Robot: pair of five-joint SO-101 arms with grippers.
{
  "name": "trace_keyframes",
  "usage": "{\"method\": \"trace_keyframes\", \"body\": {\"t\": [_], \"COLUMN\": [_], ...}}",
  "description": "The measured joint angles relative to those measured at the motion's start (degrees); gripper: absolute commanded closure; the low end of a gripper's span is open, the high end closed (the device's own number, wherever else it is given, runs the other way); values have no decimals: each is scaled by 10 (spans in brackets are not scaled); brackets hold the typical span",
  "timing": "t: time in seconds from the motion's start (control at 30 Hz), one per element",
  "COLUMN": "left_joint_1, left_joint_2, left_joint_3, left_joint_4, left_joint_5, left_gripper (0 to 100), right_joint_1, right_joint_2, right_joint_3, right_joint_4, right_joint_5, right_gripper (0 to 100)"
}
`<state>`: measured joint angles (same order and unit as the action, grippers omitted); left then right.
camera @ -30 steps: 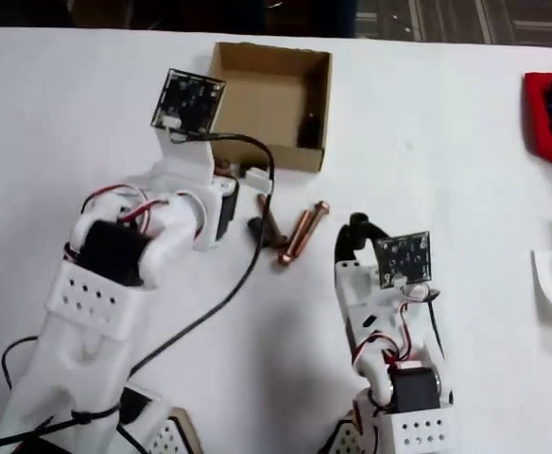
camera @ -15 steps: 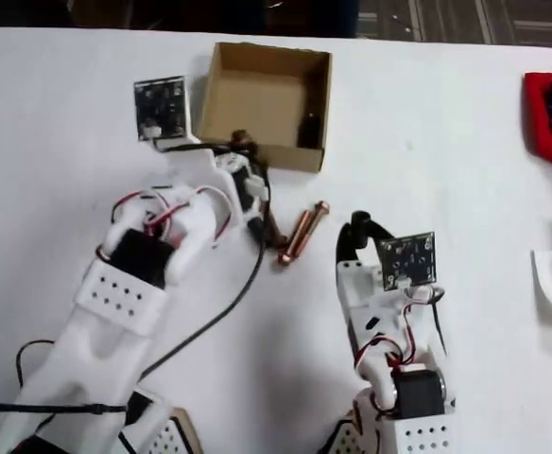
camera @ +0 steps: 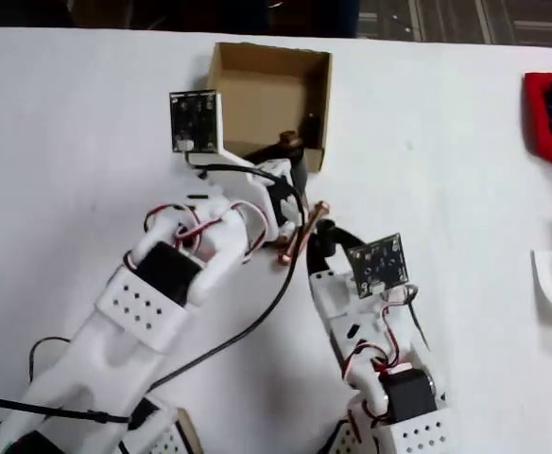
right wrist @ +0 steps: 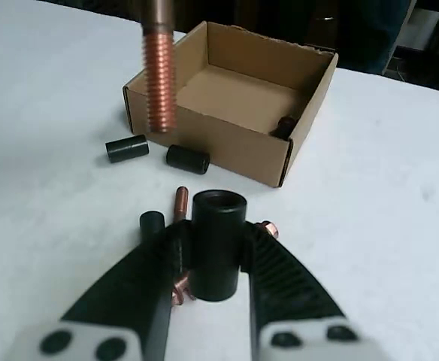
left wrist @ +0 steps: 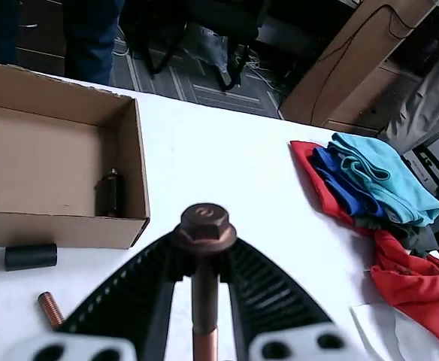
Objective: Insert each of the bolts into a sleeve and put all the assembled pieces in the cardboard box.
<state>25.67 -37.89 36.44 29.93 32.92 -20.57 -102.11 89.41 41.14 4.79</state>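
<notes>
Copper bolt (left wrist: 204,233) between left fingers (left wrist: 129,289), black sleeve (right wrist: 218,248) between right fingers (right wrist: 283,282)

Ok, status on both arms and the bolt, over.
Left tool shut on bolt, threads down. Right tool shut on sleeve, bore up. One piece in cardboard box. Loose sleeves beside box.

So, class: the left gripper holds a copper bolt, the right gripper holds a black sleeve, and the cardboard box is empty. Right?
Not quite: the cardboard box is not empty. The left wrist view shows one dark piece inside, against a side wall. The rest stands: the left gripper holds a copper bolt, the right gripper a black sleeve.
</notes>
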Motion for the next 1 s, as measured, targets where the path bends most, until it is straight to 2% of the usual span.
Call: {"method": "trace_keyframes", "body": {"t": [0.33, 0.53, 0.67, 1.0], "left_joint_1": [0, 19, 41, 44], "left_joint_2": [0, 7, 48, 81], "left_joint_3": [0, 0, 0, 0], "left_joint_4": [0, -1, -23, -34], "left_joint_5": [77, 78, 53, 33], "left_gripper": [972, 972, 972, 972], "right_joint_1": [-4, -4, -5, -3], "right_joint_2": [0, 0, 0, 0], "right_joint_3": [1, 1, 1, 1], "right_joint_4": [-7, -7, -7, -7], "right_joint_5": [0, 0, 0, 0], "right_gripper": [975, 975, 975, 975]}}
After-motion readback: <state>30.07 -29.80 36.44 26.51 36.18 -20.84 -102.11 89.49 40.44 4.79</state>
